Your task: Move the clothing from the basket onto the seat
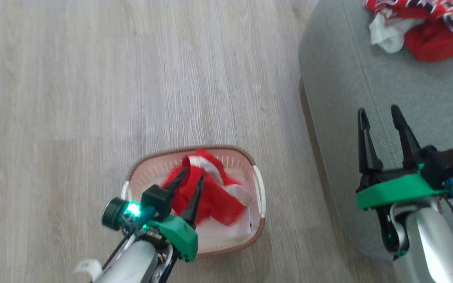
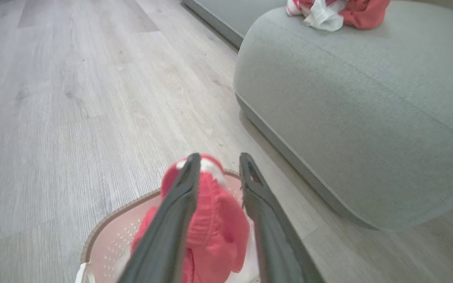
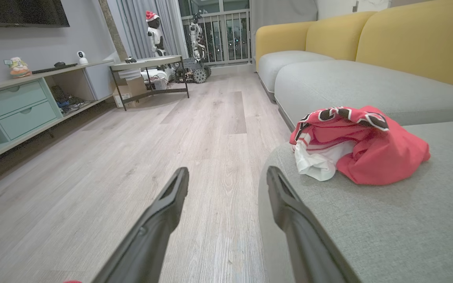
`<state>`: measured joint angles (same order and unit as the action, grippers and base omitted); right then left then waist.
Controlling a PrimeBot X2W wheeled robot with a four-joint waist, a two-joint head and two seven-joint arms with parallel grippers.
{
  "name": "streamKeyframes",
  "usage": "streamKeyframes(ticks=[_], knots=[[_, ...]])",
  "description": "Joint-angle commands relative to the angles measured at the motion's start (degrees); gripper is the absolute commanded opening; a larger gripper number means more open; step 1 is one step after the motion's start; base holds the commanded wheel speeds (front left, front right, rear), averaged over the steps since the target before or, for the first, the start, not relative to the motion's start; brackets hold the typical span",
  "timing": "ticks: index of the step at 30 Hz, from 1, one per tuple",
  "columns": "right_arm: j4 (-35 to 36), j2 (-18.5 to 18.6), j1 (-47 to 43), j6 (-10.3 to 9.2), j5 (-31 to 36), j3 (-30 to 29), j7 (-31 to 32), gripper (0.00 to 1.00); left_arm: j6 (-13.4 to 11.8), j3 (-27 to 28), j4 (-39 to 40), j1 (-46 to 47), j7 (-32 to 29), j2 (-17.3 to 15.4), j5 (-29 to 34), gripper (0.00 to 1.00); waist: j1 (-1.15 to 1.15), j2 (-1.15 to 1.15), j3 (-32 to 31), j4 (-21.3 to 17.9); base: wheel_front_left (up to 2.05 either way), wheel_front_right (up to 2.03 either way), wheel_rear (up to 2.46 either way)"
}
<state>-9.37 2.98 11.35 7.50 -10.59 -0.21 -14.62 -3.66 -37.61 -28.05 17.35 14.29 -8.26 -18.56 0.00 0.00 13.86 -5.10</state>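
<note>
Clothing (image 1: 210,204), a red garment, bunches between the left gripper's (image 1: 194,173) half-parted fingers, and whether they pinch it cannot be told. It sits in the basket (image 1: 151,167) beside the seat (image 1: 368,78), where another garment (image 1: 431,43) lies. The right gripper (image 1: 378,110) hangs spread, empty. Likely risk: a shallow pinch sliding off slippery fabric mid-lift.

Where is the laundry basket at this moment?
In the head view the basket stands at the lower centre on the wooden floor, left of the grey-green seat, with the left end effector over it.
</note>
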Motion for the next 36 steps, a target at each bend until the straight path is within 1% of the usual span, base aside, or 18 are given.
streamKeyframes(ticks=[1, 4, 11, 16, 22, 27, 36], knots=[[1.24, -0.11, -0.87, -0.01, 0.0, 0.8, -0.38, 1.0, -1.09, 3.22, 3.51, -1.39, 0.71, -1.16, 0.1, 1.0, 0.0, 0.0, -3.46, 0.53, 0.0, 0.0, 0.0], [0.92, -0.11, -1.61, -0.01, 0.08, 0.7, -0.38, 1.0, -1.75, 4.44, 5.23, -3.21, 0.71, -1.31, -0.06, 1.0, 0.0, 0.0, -4.83, 0.81, 0.0, 0.0, 0.0], [0.3, -0.11, -4.06, -0.01, 0.35, 0.25, -0.38, 1.0, -3.76, 9.49, 9.99, -9.78, 0.71, -1.66, -0.98, 1.0, 0.0, 0.0, -9.02, 2.14, 0.0, 0.0, 0.0], [0.15, -0.11, -5.8, -0.01, 0.48, 0.08, -0.38, 1.0, -5.41, 14.32, 13.1, -14.11, 0.71, -2.09, -1.15, 1.0, 0.0, 0.0, -11.57, 3.15, 0.0, 0.0, 0.0], [0.02, -0.11, -7.46, -0.01, 0.36, 0.25, -0.38, 1.0, -6.47, 20.56, 17.62, -18.7, 0.71, -1.93, -0.71, 1.0, 0.0, 0.0, -13.86, 3.94, 0.0, 0.0, 0.0], [-0.12, -0.11, -8.71, -0.01, -0.27, 0.98, -0.38, 1.0, -6.71, 24.07, 20.53, -21.87, 0.71, -1.44, 0.54, 1.0, 0.0, 0.0, -14.6, 4.41, 0.0, 0.0, 0.0], [-1.93, -0.11, -9.84, -0.01, -1.1, 2.26, -0.38, 1.0, -5.16, 27.53, 21.9, -24.33, 0.71, 0.14, 2.52, 1.0, 0.0, 0.0, -15.17, 5.21, 0.0, 0.0, 0.0]])
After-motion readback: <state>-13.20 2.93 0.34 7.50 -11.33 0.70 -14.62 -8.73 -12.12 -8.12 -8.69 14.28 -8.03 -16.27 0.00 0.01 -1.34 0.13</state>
